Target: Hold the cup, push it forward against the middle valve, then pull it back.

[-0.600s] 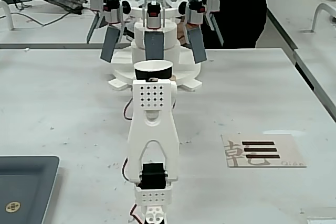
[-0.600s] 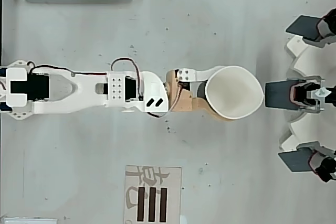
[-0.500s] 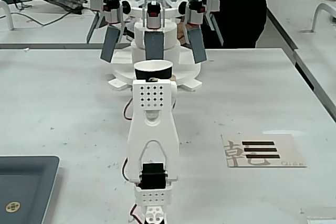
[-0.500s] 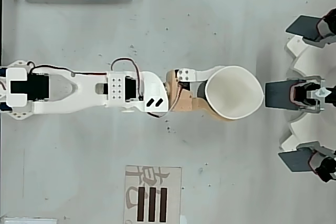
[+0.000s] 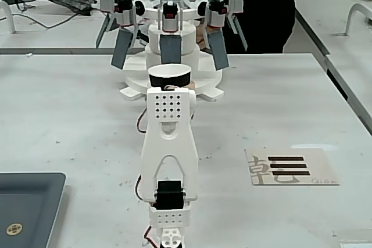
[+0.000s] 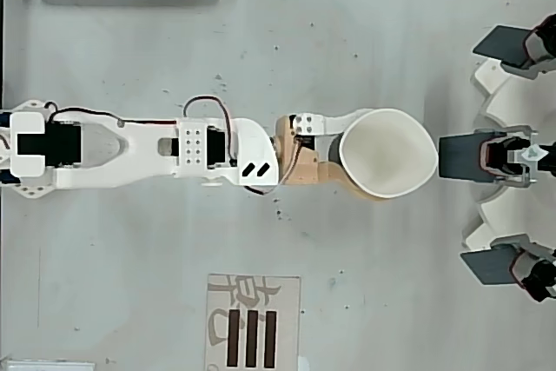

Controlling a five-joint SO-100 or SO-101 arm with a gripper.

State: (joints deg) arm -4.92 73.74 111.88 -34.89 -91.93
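Note:
The cup [image 6: 387,152] sits between my gripper's [image 6: 365,155] fingers, squeezed into a slightly oval shape; the gripper is shut on it. One white finger [image 6: 343,119] lies on one side and a tan finger [image 6: 313,173] on the other. In the fixed view the cup [image 5: 169,78] shows just above the white perforated plate [image 5: 169,107] of my arm. The middle valve [image 6: 465,156], a flat grey paddle [image 5: 171,49] under a head with a red spot, stands straight ahead. In the overhead view only a thin gap separates the cup's rim from the paddle.
Slanted grey paddles [image 5: 122,47] [image 5: 217,50] flank the middle one on the white round dispenser base [image 5: 133,79]. A dark tray [image 5: 29,207] lies at the near left. A card with black bars [image 5: 290,166] lies on the table at the right.

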